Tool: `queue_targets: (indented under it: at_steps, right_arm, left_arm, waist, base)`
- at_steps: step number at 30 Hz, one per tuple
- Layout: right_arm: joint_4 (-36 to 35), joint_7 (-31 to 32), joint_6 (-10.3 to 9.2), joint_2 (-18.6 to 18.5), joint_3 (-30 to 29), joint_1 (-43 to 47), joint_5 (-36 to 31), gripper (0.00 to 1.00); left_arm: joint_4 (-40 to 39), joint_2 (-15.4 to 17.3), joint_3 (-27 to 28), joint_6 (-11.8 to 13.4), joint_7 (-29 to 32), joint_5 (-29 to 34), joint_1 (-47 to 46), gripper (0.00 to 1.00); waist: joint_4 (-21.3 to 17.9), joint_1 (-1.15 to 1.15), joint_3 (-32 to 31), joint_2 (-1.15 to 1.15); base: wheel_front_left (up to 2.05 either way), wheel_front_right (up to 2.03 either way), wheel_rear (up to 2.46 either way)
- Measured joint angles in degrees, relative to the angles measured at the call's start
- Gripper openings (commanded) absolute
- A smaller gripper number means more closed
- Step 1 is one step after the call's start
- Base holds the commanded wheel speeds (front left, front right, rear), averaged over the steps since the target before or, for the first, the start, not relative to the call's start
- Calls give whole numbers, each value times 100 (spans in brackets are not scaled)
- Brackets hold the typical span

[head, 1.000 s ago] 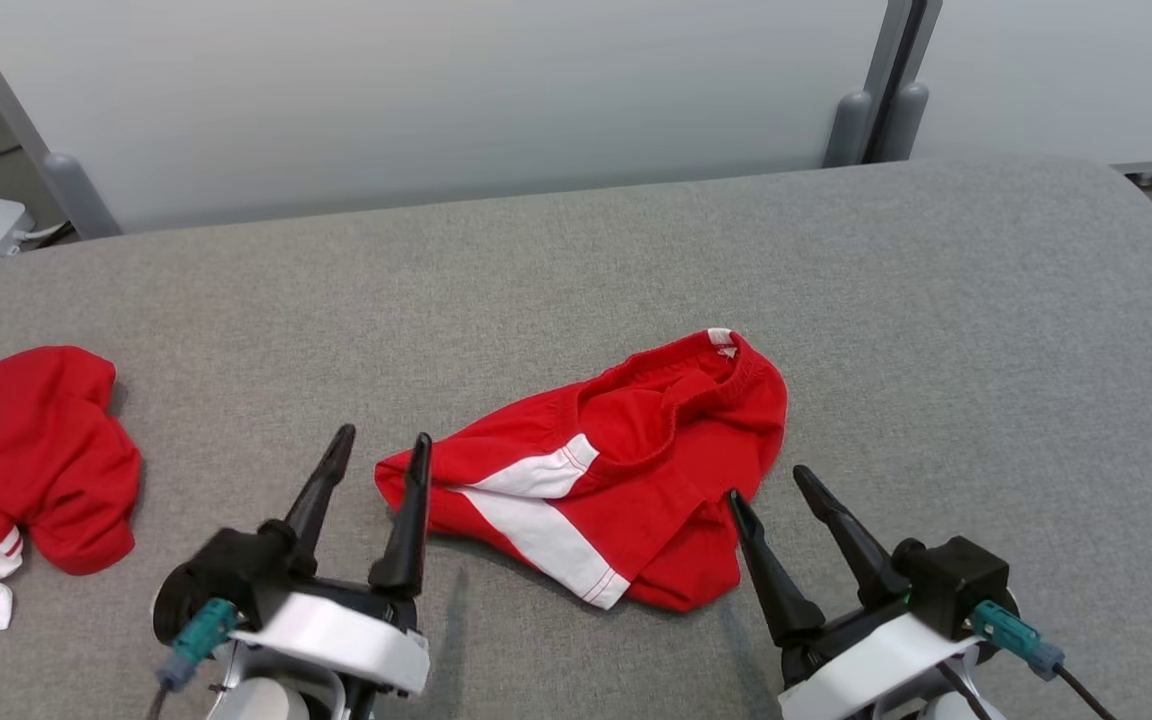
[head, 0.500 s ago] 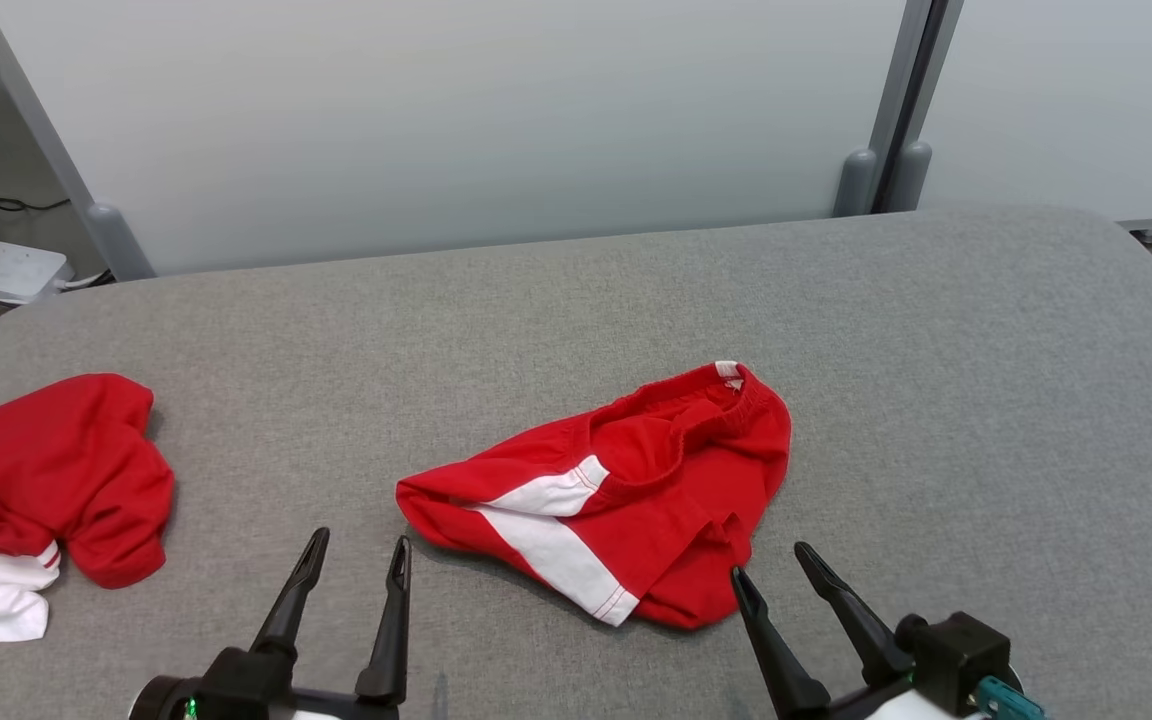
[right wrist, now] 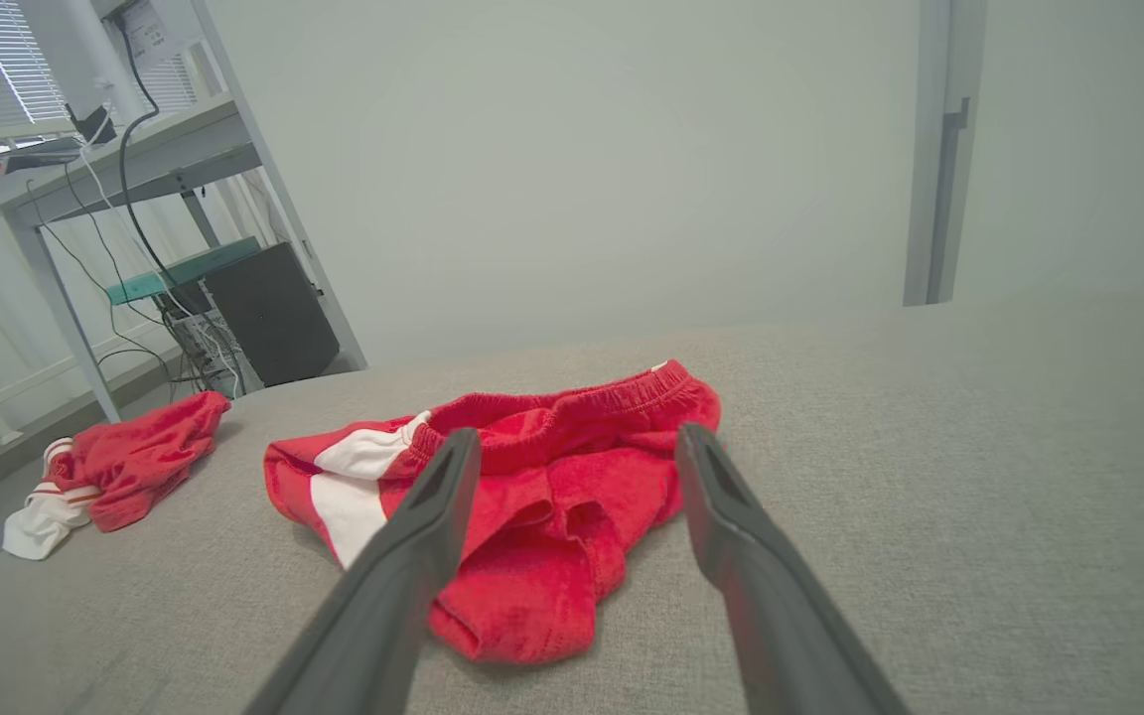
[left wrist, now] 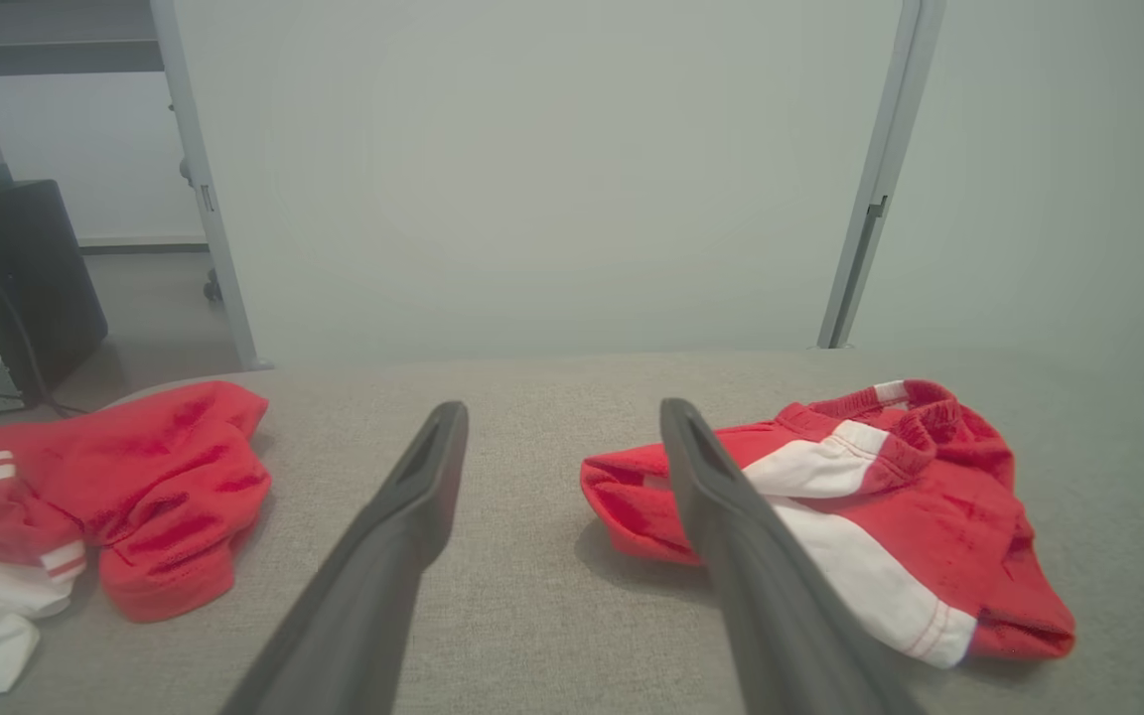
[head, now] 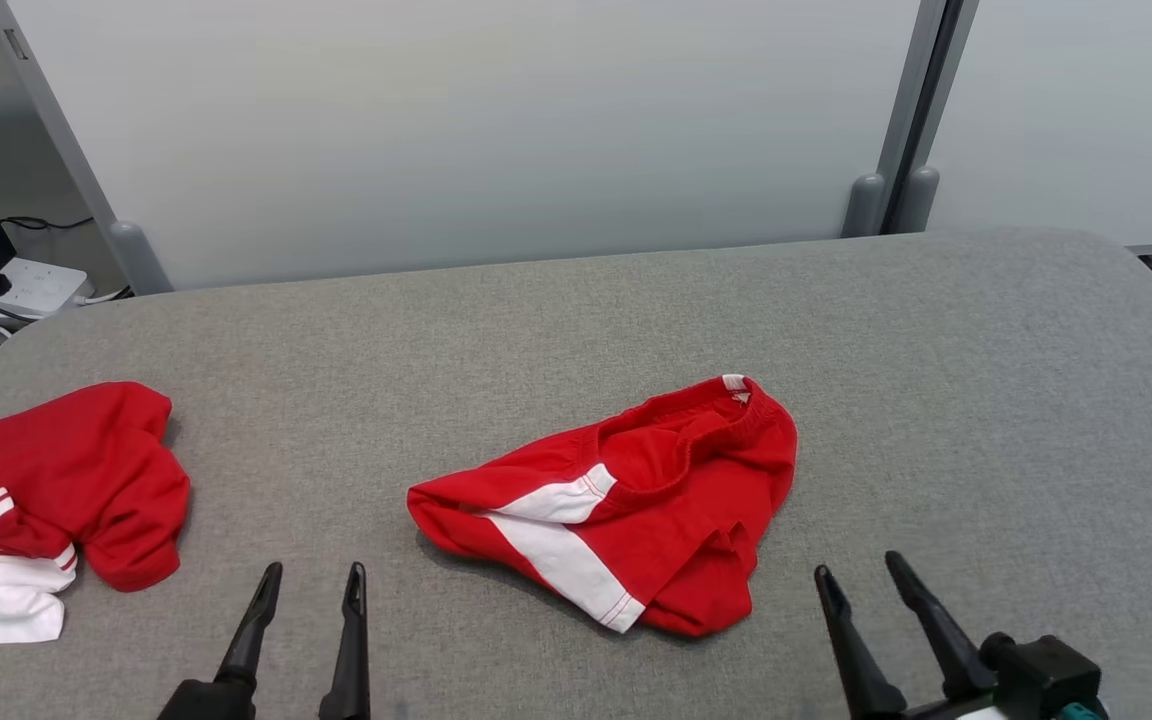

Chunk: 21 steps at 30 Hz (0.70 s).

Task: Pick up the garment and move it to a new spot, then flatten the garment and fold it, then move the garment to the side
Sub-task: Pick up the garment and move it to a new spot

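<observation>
Garment [head: 626, 515] lay crumpled mid-surface [head: 986, 400], its long axis running near-left to far-right, ahead of and between both grippers. Left gripper [head: 315, 569] and right gripper [head: 857, 564] hovered clear, jaws wide and empty; the right seemed marginally nearer.

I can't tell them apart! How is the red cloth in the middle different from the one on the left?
The middle garment lies central on the table, showing a waistband and one broad white stripe. The left garment sits bunched at its left edge, with thin stripes and a white part. Both are red and white.
</observation>
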Motion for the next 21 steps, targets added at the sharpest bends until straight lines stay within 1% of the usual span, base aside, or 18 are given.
queue_targets:
  at_steps: [5, 18, 21]
  right_arm:
    - [-56, 0, 0, 9, -212, 6, -76, 100]
    - [-159, 0, 0, 10, -293, 85, -121, 100]
    - [-160, 0, 0, 11, -293, 85, -121, 100]
  left_arm:
    - [-35, -5, 148, 26, 0, 1, 41, 100]
    - [-134, -9, 145, 43, 0, 12, 254, 100]
    - [-149, -8, 144, 40, 0, 93, 329, 100]
  waist:
    - [-19, 0, 11, 0]
    - [121, 0, 8, 0]
    - [150, 0, 4, 0]
  base:
    - [0, 0, 0]
    - [0, 0, 0]
    - [0, 0, 0]
